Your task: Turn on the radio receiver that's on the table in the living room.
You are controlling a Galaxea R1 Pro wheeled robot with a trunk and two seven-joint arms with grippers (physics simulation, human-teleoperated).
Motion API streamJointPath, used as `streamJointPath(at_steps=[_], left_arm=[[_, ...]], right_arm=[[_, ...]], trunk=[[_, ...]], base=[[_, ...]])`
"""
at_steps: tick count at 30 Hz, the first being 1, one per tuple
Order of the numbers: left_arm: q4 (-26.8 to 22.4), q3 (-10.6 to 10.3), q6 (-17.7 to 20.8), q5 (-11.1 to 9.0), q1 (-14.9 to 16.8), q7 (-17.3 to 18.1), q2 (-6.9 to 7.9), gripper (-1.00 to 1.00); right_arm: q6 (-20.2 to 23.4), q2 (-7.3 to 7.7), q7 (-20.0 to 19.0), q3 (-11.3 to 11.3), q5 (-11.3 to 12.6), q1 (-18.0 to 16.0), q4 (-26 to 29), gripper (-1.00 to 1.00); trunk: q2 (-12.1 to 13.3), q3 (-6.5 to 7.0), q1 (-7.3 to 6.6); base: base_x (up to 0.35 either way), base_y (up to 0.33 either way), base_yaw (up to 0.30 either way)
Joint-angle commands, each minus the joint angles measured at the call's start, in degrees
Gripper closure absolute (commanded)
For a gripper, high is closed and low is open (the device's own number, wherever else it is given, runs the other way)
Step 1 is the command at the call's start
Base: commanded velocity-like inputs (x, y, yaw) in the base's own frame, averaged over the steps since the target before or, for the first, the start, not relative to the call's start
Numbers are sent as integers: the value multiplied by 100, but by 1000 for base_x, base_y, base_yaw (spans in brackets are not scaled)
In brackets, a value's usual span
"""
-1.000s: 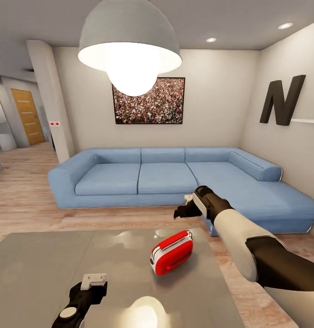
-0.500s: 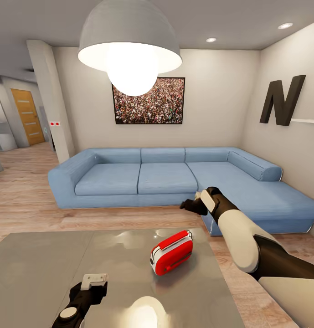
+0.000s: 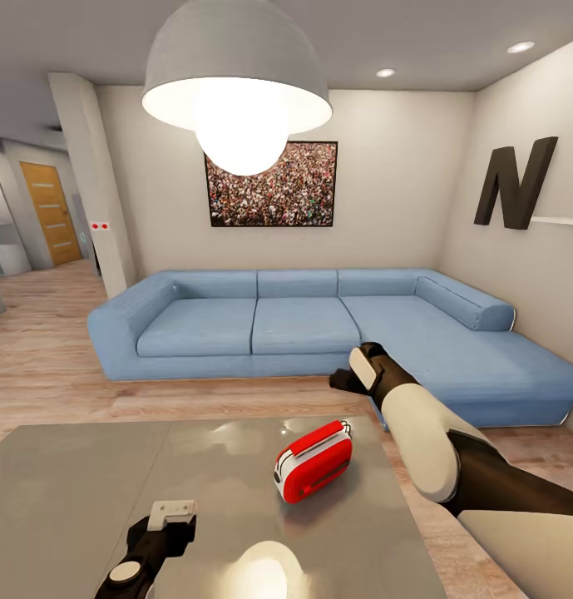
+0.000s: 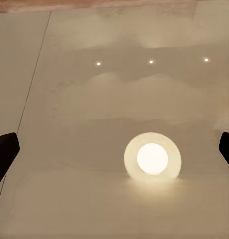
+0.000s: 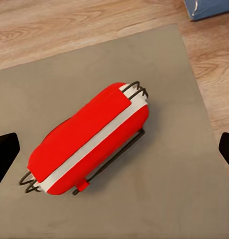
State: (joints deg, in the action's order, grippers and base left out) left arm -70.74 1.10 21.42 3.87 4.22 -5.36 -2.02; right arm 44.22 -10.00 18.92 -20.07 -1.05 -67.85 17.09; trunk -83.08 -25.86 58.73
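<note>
The radio receiver [image 3: 313,460], a rounded red box with white sides and a thin wire handle, rests on the glossy grey table [image 3: 70,491] toward its far right part. My right gripper [image 3: 341,380] hovers above and just beyond it, apart from it. In the right wrist view the radio [image 5: 89,142] lies below the right gripper [image 5: 114,152], whose dark fingertips [image 5: 5,149] stand wide apart, open and empty. My left gripper [image 3: 171,510] hangs low over the table's near side, and in its wrist view the left gripper [image 4: 114,152] is open over bare tabletop.
A blue L-shaped sofa [image 3: 303,324] runs behind the table and along the right wall. A white dome lamp [image 3: 236,83] hangs overhead and its reflection [image 4: 152,158] glows on the tabletop. Wood plank floor [image 3: 45,374] surrounds the table, with a doorway at far left.
The right arm swung a little right and up half a second ago, then drew back slightly left. The radio and the left gripper have stayed put.
</note>
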Motion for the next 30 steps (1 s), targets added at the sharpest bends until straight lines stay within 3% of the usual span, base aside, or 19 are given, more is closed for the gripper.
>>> streamJointPath(at_steps=[1,3,12,15,26,27,28,29,30], left_arm=[[0,-1,1,0,0,0,-2,-100],[-1,-3,-1,0,0,0,-1,-100],[7,-2,-5,0,0,0,0,-100],[3,-1,-6,0,0,0,3,-100],[25,-4,-45,0,0,0,-29,-100],[25,-4,-48,0,0,0,-31,-100],[25,-4,-48,0,0,0,-30,-100],[25,-4,-51,0,0,0,-28,-100],[25,-4,-51,0,0,0,-26,-100]], right_arm=[[0,0,-4,3,1,0,0,-100],[-1,0,-10,52,10,0,-2,-100],[-2,0,-20,861,3,0,3,-100],[-1,0,-15,1001,6,0,19,-100],[-16,0,145,983,101,0,42,-100],[-111,0,380,872,384,0,46,-100],[-159,0,472,830,488,0,47,-100],[-371,0,856,710,885,0,48,-100],[-459,0,1016,683,1040,0,46,-100]], trunk=[[0,0,0],[0,0,0],[0,0,0],[0,0,0],[0,0,0],[0,0,0],[0,0,0],[0,0,0],[0,0,0]], base=[[0,0,0],[0,0,0],[0,0,0],[0,0,0],[0,0,0],[0,0,0],[0,0,0],[0,0,0],[0,0,0]])
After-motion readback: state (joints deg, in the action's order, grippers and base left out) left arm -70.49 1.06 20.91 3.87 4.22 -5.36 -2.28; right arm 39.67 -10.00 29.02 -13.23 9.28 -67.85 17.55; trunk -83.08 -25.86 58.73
